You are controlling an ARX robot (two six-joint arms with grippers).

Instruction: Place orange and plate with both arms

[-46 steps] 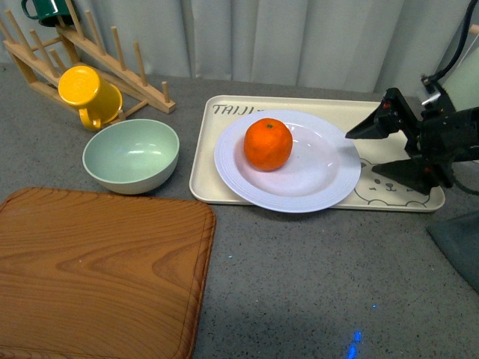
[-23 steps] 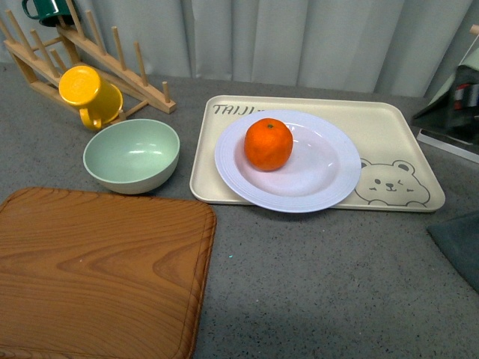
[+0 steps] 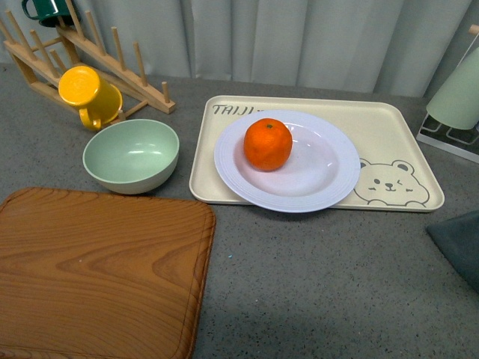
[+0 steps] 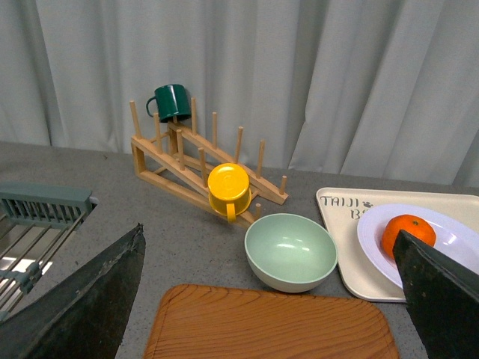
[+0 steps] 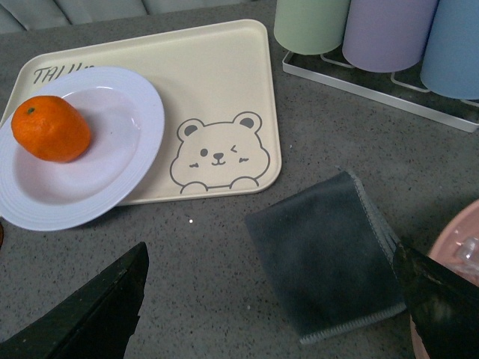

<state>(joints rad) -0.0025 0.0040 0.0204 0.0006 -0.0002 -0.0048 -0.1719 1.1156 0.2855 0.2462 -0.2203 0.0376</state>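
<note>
The orange (image 3: 268, 143) sits on the left part of the white ribbed plate (image 3: 322, 176), which rests on the beige bear-print tray (image 3: 389, 123). Both also show in the left wrist view, orange (image 4: 408, 233) and plate (image 4: 372, 241), and in the right wrist view, orange (image 5: 51, 134) and plate (image 5: 120, 161). Neither gripper shows in the front view. My left gripper (image 4: 273, 303) is open and empty, high above the wooden board. My right gripper (image 5: 273, 303) is open and empty, above the grey cloth, away from the tray.
A pale green bowl (image 3: 131, 155), a yellow mug (image 3: 88, 94) and a wooden rack (image 3: 90, 56) stand at the back left. A wooden board (image 3: 97, 277) lies front left. A dark grey cloth (image 5: 329, 250) and pastel cups (image 5: 389, 34) on a wire tray are at the right.
My right gripper, open beside the plate's right edge a second ago, has drawn back to the right and out of the front view. The orange and plate have not moved.
</note>
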